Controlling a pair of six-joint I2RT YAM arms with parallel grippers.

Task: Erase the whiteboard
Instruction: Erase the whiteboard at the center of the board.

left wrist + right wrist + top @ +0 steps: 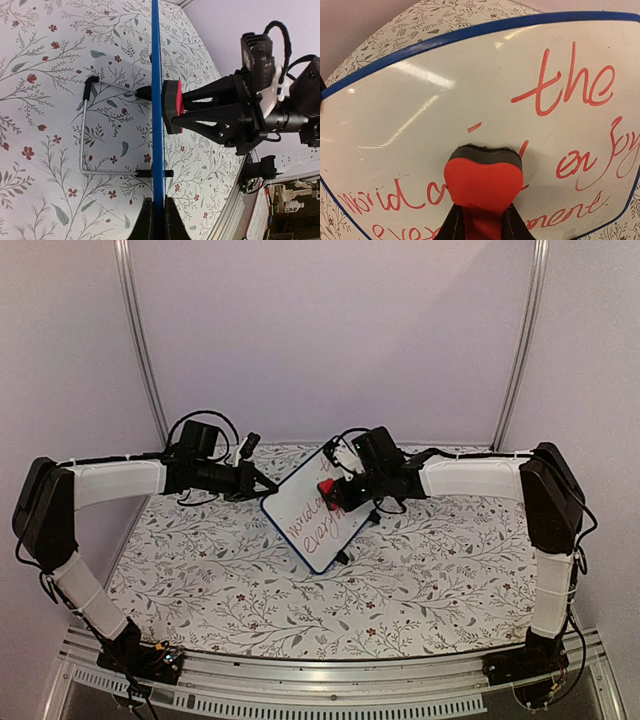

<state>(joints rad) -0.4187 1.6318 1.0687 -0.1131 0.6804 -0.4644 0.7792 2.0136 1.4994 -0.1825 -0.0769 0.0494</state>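
The whiteboard (pixel 318 508), white with a dark blue frame and red handwriting, stands tilted at mid table. My left gripper (pixel 262 487) is shut on its left edge; in the left wrist view the blue frame (pixel 157 125) runs edge-on between the gripper's (pixel 159 220) fingertips. My right gripper (pixel 338 492) is shut on the red eraser (pixel 327 488) and presses its dark felt face against the board. In the right wrist view the eraser (pixel 482 182) sits mid-board (pixel 445 100) among red words, held by the gripper (pixel 481 225).
The board's wire stand (pixel 87 135) with black feet rests on the floral tablecloth (pixel 430 570). The right arm's gripper body (pixel 235 117) shows beyond the board in the left wrist view. A metal rail (pixel 330 685) runs along the near edge.
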